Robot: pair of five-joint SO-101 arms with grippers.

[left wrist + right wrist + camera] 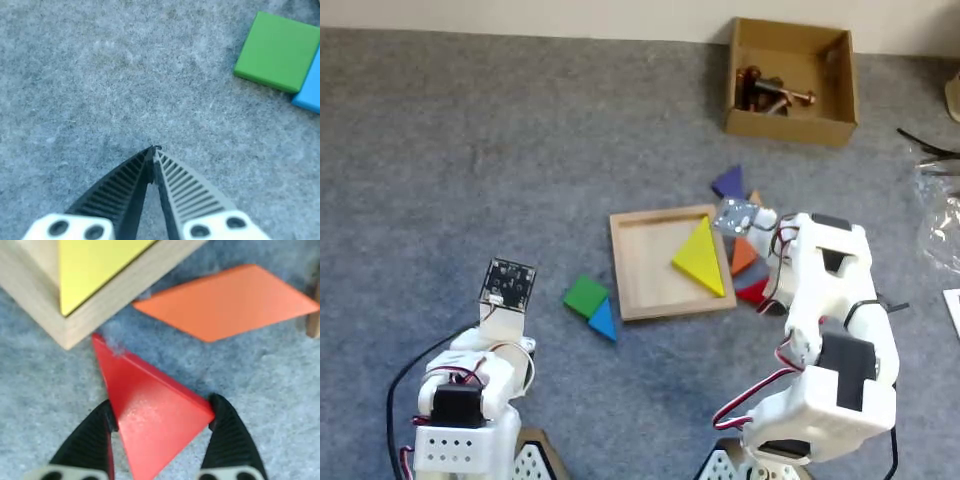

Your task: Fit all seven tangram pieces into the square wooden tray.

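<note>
- Right gripper (162,406) — fingers clamped on the red triangle (150,425), just right of the tray (45,315).
- Left gripper (153,151) — fingers together over carpet (100,75), left of the green square (277,50).

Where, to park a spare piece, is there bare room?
Free: grey carpet beyond the green square block, and the square wooden tray's left half beside the yellow triangle. Crowded: tray's right side, with red triangle, orange parallelogram, right gripper.

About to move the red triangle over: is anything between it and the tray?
Only the wall of the tray, right at the tip of the red triangle. The yellow triangle already fills that corner inside. The orange piece lies aside.
</note>
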